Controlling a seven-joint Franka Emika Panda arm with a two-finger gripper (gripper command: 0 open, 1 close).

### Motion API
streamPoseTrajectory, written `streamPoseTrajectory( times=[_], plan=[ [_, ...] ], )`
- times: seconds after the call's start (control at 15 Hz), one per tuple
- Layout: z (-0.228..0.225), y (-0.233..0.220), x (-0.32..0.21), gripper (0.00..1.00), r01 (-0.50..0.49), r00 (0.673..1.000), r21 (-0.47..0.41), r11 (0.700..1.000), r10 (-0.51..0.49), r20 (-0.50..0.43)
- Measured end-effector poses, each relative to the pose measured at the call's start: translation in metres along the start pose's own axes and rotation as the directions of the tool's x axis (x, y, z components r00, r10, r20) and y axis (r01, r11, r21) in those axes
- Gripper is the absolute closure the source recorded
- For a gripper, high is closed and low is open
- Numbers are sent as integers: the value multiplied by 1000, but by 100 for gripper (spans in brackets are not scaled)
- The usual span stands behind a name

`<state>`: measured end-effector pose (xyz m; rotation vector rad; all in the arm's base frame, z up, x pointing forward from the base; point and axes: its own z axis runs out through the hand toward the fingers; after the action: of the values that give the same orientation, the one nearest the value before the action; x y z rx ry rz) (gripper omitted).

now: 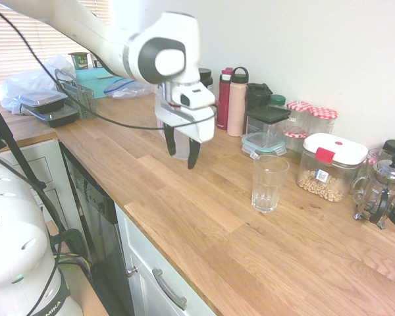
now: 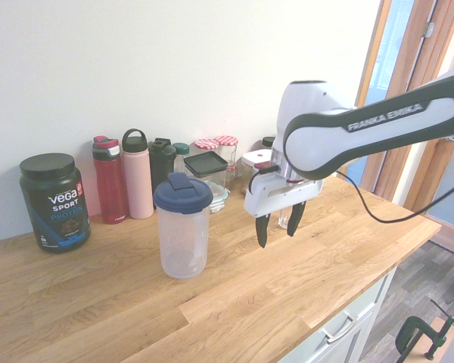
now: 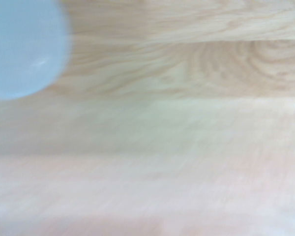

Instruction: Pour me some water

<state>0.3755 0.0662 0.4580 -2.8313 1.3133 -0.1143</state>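
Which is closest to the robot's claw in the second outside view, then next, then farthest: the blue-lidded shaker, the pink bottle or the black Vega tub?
From the gripper, which hangs open above the counter:
1. Blue-lidded shaker, on the counter just beside it.
2. Pink bottle, further back by the wall.
3. Black Vega tub, at the row's far end.

Legible markings are few.

1. Black protein tub (image 2: 53, 201), standing at the back of the wooden counter (image 2: 234, 302) against the wall, towards the counter's far end from the arm: label reads "VEGA" in white, "SPORT" below it, and a blue line beneath that appears to read "PROTEIN". Smaller print on the tub is too small to read.

2. White robot arm (image 2: 378, 125): "FRANKA EMIKA" in white capitals on its dark band, seen in the second exterior view.

3. In the first exterior view, part of a word, "MIKA", shows on the white robot base (image 1: 16, 263) at the picture's lower corner.

Nothing legible in the wrist view.
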Motion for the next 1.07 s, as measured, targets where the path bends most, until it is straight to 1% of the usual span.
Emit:
streamPoseTrajectory(
  times=[0.13,0.27,0.4,0.6,0.8,0.87,1.07],
  plan=[
    [-25,-7,-43,0,23,999,-2,1000,-23,-40],
    [-35,-25,-87,0,44,996,11,999,-43,-74],
    [-42,-44,-119,0,37,994,29,999,-34,-106],
    [-45,-75,-132,0,-19,988,76,997,31,-151],
    [-23,-116,-121,0,-47,983,110,993,65,-171],
    [-13,-127,-115,100,-49,983,112,993,68,-173],
    [2,-152,-97,100,-54,980,127,990,77,-182]
  ],
)
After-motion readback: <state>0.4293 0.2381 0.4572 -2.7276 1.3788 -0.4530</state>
